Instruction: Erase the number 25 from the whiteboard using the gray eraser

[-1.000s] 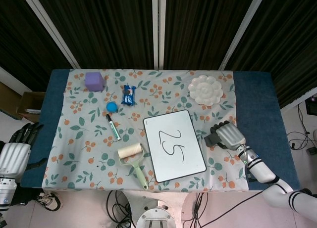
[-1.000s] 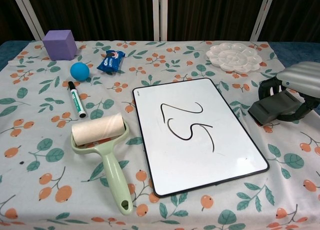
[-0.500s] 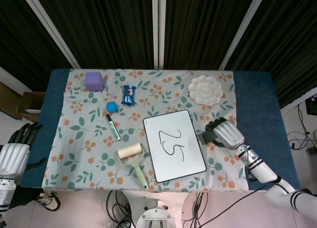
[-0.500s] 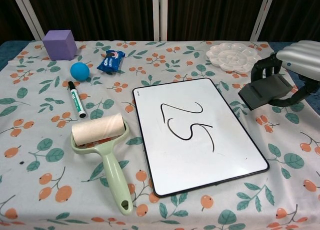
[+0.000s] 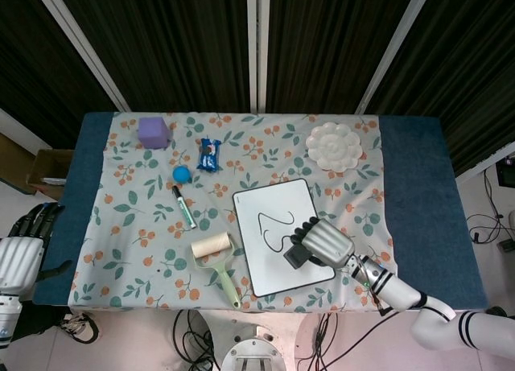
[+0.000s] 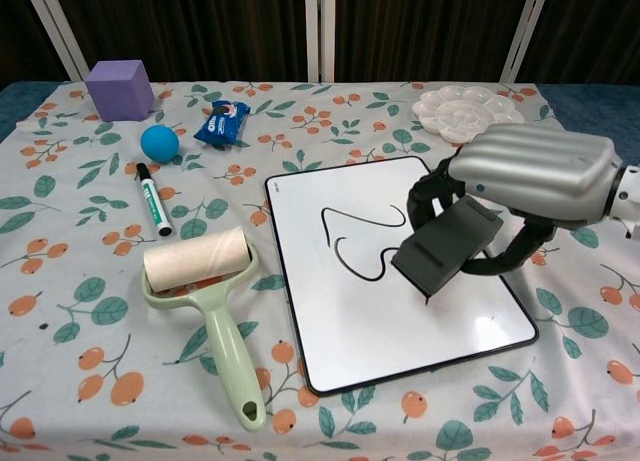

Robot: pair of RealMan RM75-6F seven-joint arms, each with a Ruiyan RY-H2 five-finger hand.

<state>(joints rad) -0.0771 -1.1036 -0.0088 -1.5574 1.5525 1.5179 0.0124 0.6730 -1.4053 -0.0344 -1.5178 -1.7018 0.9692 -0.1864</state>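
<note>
1. right hand (image 6: 535, 171) is gripping the eraser (image 6: 445, 246), hovering over the 5 on the whiteboard (image 6: 330, 331)
2. eraser's looking light and stiff, best gripping its upper sides
3. left hand (image 5: 20, 254) is idling, fingers loose

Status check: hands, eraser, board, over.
Right hand holds eraser over whiteboard, at the 25. Left hand idle off table's edge, holds nothing. Nothing in the way.

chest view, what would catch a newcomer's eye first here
The right hand holds the gray eraser over the right part of the whiteboard, covering part of the black number. Left of the board lies a pale green lint roller.
</note>
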